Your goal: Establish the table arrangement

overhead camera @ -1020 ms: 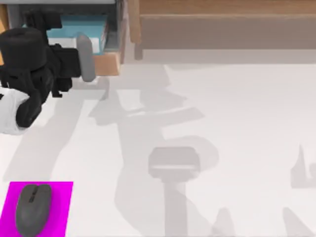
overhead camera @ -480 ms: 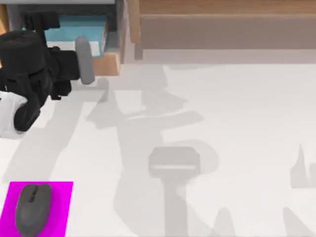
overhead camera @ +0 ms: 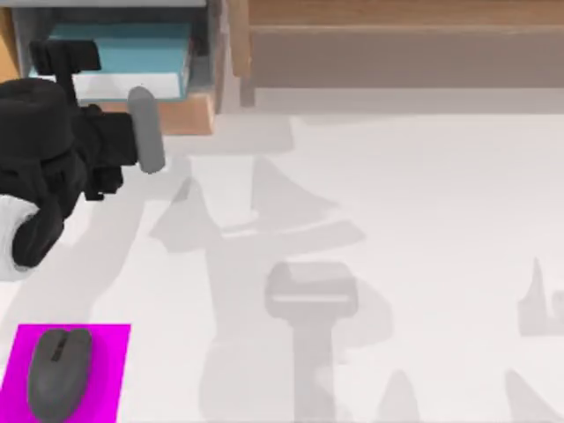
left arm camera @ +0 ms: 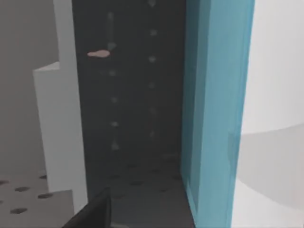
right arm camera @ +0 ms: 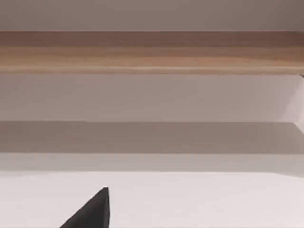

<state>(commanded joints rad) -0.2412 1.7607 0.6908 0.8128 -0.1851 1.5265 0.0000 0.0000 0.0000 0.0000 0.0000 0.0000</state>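
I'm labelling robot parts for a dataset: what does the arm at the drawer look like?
The left arm is bulky, matte black and made of rounded segments, with a white section at its lower end and a grey rounded pad at its tip. No cables or markings show.

Table (overhead camera: 423, 220): broad, plain white, flat matte top, biggest surface in top view. Level, runs across whole frame from near edge to the back. Grey shadows lie over its middle & left. Also seen in right wrist view as pale flat surface (right arm camera: 199, 199).
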